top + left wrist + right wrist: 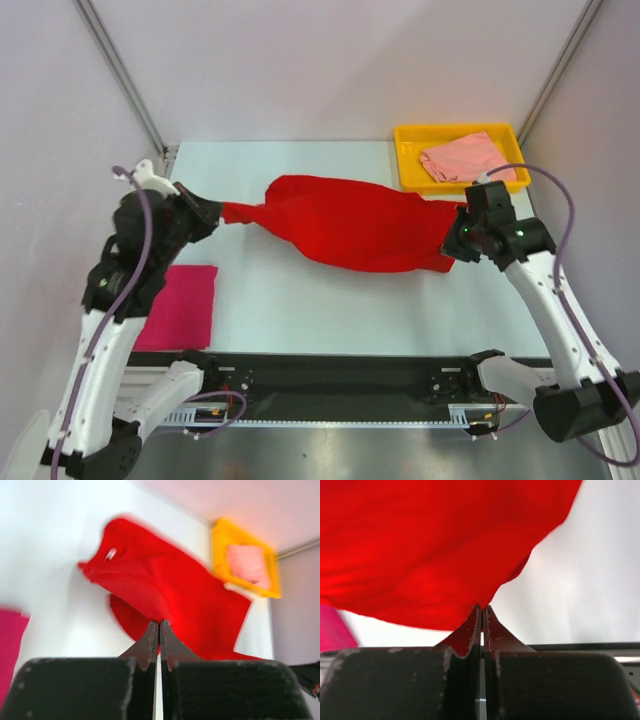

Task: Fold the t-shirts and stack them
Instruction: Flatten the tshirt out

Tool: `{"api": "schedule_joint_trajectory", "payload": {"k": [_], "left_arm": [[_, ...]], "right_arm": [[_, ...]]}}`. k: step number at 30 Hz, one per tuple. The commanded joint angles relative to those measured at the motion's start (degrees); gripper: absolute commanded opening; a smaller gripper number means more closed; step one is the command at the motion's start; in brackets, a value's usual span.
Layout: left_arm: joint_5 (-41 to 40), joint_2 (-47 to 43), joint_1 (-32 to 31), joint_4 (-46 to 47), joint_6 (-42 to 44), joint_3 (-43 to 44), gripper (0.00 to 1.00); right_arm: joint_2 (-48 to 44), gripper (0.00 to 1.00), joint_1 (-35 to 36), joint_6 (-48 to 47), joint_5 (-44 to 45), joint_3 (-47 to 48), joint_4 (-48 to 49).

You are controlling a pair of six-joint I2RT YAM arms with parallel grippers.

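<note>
The bright red t-shirt (pixel 355 225) hangs stretched between both grippers above the middle of the table. My left gripper (pixel 218 213) is shut on its left end; in the left wrist view (pixel 159 623) the cloth (pixel 170 585) spreads beyond the tips. My right gripper (pixel 452 245) is shut on its right end, also seen in the right wrist view (pixel 482 607) under the cloth (pixel 420 545). The magenta t-shirt (pixel 182 305) lies folded at the near left. The salmon t-shirt (pixel 465 158) lies in the yellow tray (pixel 410 160) at the back right.
The yellow tray stands at the table's far right corner. A black rail (pixel 340 375) runs along the near edge between the arm bases. Pale walls close in the left, back and right.
</note>
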Motion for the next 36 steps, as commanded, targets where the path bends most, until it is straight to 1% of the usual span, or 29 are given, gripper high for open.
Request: {"api": "schedule_joint_trajectory", "payload": {"k": [1,3,4,5,6,7,8,9,10,11,12,15,16,18,19,21,23,24,25,26,27,29,33,35,36], "left_arm": [[5.23,-3.65,0.29,6.38,11.27,7.39,0.00],[6.90,-4.97,0.29,9.27,14.53,11.18,0.00],[7.43,-6.45,0.29,10.16,16.20,15.12,0.00],[7.87,-7.08,0.29,10.86,18.65,17.16,0.00],[7.88,-7.61,0.29,12.00,20.07,19.18,0.00],[7.88,-8.57,0.21,12.45,22.08,23.46,0.00],[7.88,-8.84,0.12,12.89,22.97,25.42,0.01],[9.53,-9.28,0.12,14.20,23.77,27.35,0.00],[9.98,-9.46,-0.06,14.82,25.25,31.38,0.00],[11.03,-9.20,-0.14,15.35,25.96,33.42,0.00],[11.65,-8.76,-0.41,15.87,26.41,38.40,0.00],[14.19,-5.60,-0.93,16.75,28.60,45.98,0.00],[14.64,-4.63,-1.63,16.84,29.83,50.97,0.00],[15.78,-1.82,-2.60,17.37,31.24,55.91,0.00],[16.14,-1.03,-3.65,17.55,32.38,60.55,0.00],[16.40,1.35,-5.06,18.07,33.26,64.44,0.00],[16.23,2.66,-5.33,18.16,34.14,64.38,0.00],[15.97,3.98,-5.33,18.25,34.41,62.90,0.00],[15.88,4.25,-5.33,18.95,34.58,60.88,0.00],[15.96,4.43,-5.42,22.52,34.67,58.08,0.00],[15.79,4.52,-5.33,24.12,35.19,52.39,0.00],[14.30,5.48,-5.33,27.20,36.25,48.75,0.00],[13.41,11.01,-5.33,26.95,39.41,48.03,0.00],[16.04,11.81,-5.33,27.83,42.22,47.77,0.00],[16.14,11.99,-5.33,28.01,43.54,47.68,0.00]], "right_arm": [[-5.91,0.00,1.21,-3.48,-4.04,7.89,-8.99],[-8.56,0.00,1.91,-5.06,-6.25,12.11,-10.21],[-10.05,0.00,2.00,-5.59,-8.35,13.60,-10.75],[-12.32,0.00,2.09,-6.12,-9.59,14.92,-11.27],[-13.65,0.00,2.09,-7.43,-10.90,17.98,-11.98],[-15.93,0.00,2.18,-7.87,-13.44,19.31,-12.16],[-17.08,0.00,2.18,-8.31,-14.68,20.63,-12.25],[-17.88,0.00,2.18,-8.41,-16.00,23.78,-12.16],[-18.32,0.00,2.18,-8.32,-18.37,25.29,-12.33],[-18.41,0.00,2.18,-8.49,-19.95,27.13,-12.94],[-18.33,0.00,2.09,-8.75,-21.62,30.37,-13.30],[-18.32,0.00,2.00,-8.85,-27.87,35.40,-12.43],[-18.15,0.00,2.00,-8.85,-29.97,39.50,-12.34],[-17.54,0.00,1.65,-9.37,-32.44,43.83,-12.34],[-17.01,0.00,1.21,-9.46,-33.84,47.07,-12.33],[-16.48,0.00,0.95,-8.94,-33.42,48.68,-12.16],[-16.48,0.00,0.77,-8.15,-32.63,46.06,-8.49],[-16.65,0.00,0.77,-7.97,-30.89,44.48,-6.81],[-16.22,0.00,0.77,-7.71,-29.74,42.64,-5.14],[-15.78,0.00,0.77,-7.53,-28.51,39.83,-2.43],[-14.82,0.00,0.68,-7.44,-26.23,38.59,-1.45],[-11.13,0.00,0.77,-8.49,-25.51,36.92,-0.04],[-7.78,0.00,0.68,-10.60,-22.62,35.59,1.12],[-6.29,0.00,0.68,-11.48,-21.56,37.16,-0.90],[-5.76,0.00,0.77,-12.61,-20.07,39.78,-1.87]]}}
